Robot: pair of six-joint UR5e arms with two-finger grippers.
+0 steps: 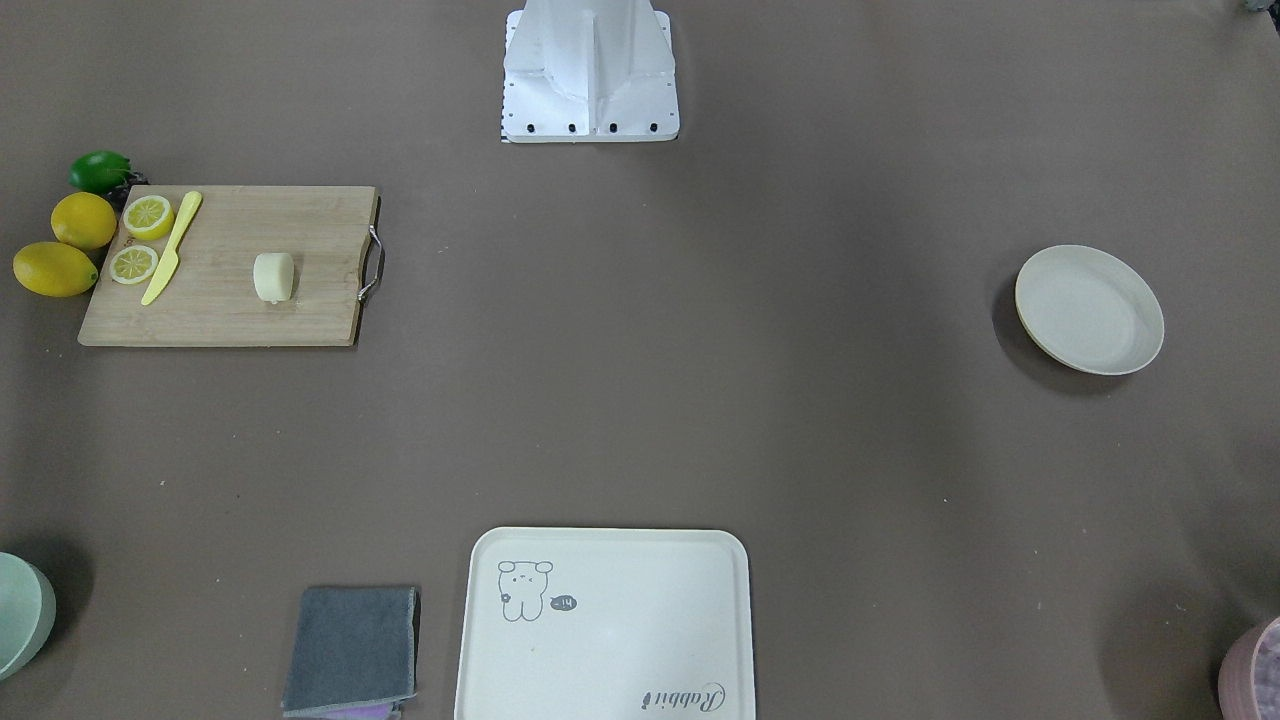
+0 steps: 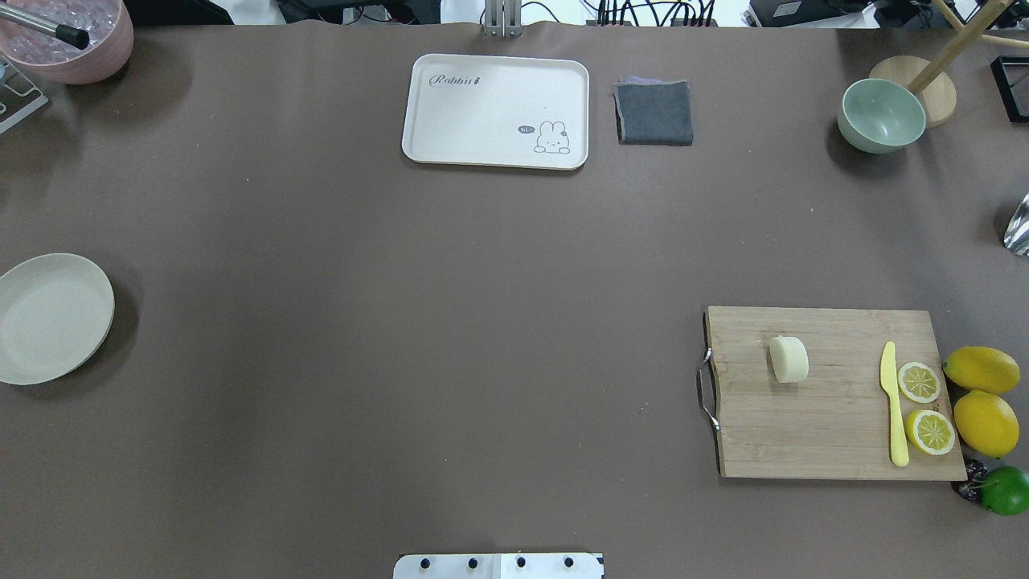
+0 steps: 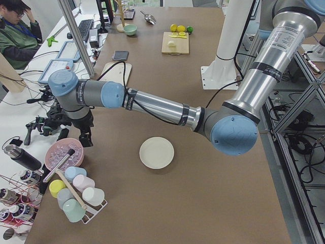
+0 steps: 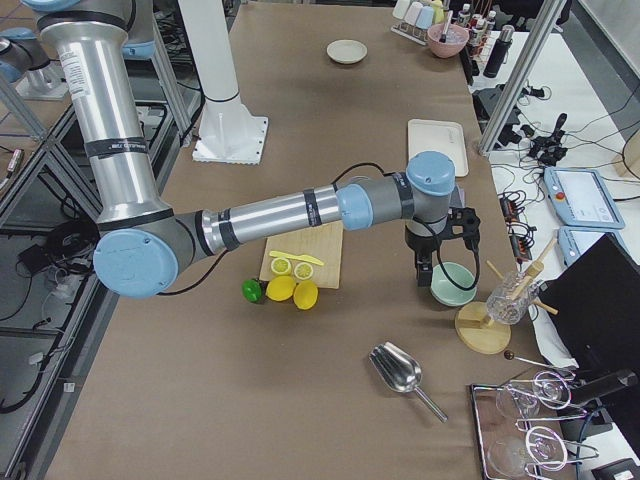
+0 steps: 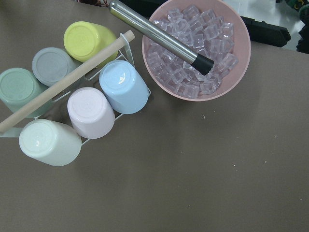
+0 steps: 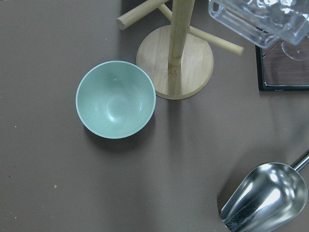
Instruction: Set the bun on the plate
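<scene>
The bun, a small pale cream lump, lies on its side on a wooden cutting board at the table's right side in the overhead view. The plate, round and off-white, sits bare at the opposite end. My left gripper hangs over the far left corner above a pink ice bowl, well away from the plate. My right gripper hovers over a pale green bowl, beyond the board. Both grippers are open.
On the board lie a yellow knife and lemon halves; whole lemons and a lime sit beside it. A cream tray and grey cloth are at the far edge. A cup rack, wooden stand, metal scoop and a seated person are nearby.
</scene>
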